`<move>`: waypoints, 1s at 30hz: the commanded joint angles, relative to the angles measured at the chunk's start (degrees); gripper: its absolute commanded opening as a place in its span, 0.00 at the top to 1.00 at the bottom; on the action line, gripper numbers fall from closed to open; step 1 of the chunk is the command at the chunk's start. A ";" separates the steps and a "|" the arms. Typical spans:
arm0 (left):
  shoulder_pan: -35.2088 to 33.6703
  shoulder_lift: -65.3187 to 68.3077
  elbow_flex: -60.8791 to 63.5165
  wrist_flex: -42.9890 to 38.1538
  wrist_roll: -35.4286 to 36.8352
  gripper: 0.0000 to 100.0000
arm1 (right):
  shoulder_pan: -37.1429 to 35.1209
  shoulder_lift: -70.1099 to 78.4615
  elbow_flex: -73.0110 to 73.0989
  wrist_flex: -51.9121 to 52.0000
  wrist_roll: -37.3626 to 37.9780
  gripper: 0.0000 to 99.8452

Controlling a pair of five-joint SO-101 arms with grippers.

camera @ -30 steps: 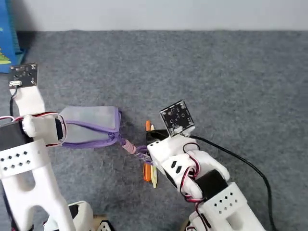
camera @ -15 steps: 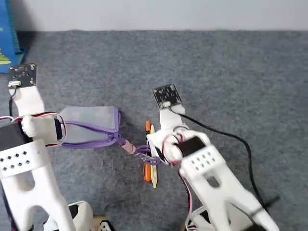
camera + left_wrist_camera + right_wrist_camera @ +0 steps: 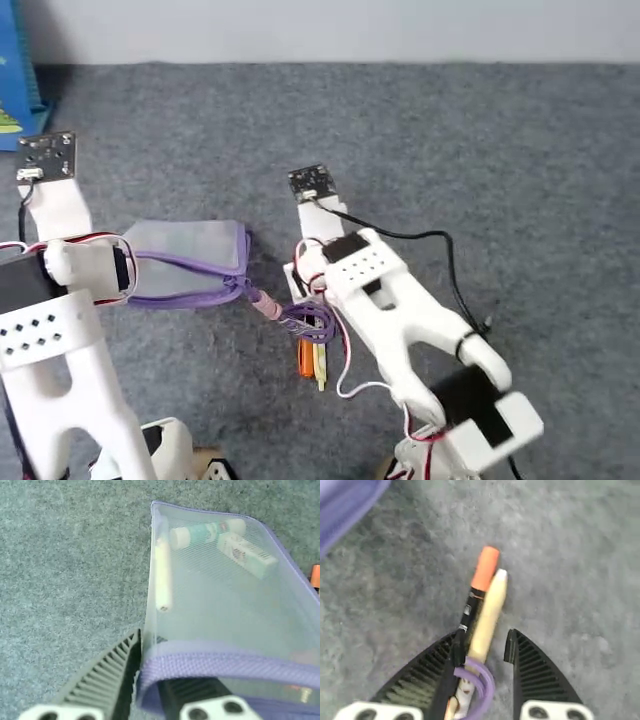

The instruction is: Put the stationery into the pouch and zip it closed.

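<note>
The see-through pouch (image 3: 190, 260) with purple trim lies left of centre on the grey mat. It holds a glue stick (image 3: 205, 532), an eraser (image 3: 247, 555) and a white pen (image 3: 163, 570). My left gripper (image 3: 150, 680) is shut on the pouch's purple edge (image 3: 225, 662). The zip pull's purple cord loop (image 3: 305, 320) trails off the pouch's right corner. Beside it lie an orange-capped marker (image 3: 481, 575) and a cream pen (image 3: 489, 612), side by side. My right gripper (image 3: 484, 636) is open and straddles both pens just above the mat, with the cord loop (image 3: 480, 685) between its fingers.
A blue object (image 3: 14, 90) stands at the back left, against the pale wall. Bare grey mat (image 3: 500, 180) stretches to the right and behind the pens. A black cable (image 3: 440, 260) trails from the right arm.
My right arm has come down and turned, so its gripper is now just above the mat over the two pens. The left arm and the pouch have stayed put.
</note>
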 commanded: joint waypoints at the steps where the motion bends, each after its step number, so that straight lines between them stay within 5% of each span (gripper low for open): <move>1: -0.44 -0.97 -1.36 0.70 0.18 0.99 | -0.66 2.59 -5.71 0.04 -0.62 0.87; 11: -0.44 -0.97 -1.36 0.79 0.18 0.99 | 0.57 16.48 -11.78 0.48 -0.18 0.87; 16: -0.44 -0.97 -1.36 0.79 0.18 0.99 | 3.74 15.96 -11.52 0.57 0.26 1.00; 30: -0.26 -0.97 -1.36 0.79 0.18 0.99 | 6.11 -14.55 2.73 3.47 8.53 0.99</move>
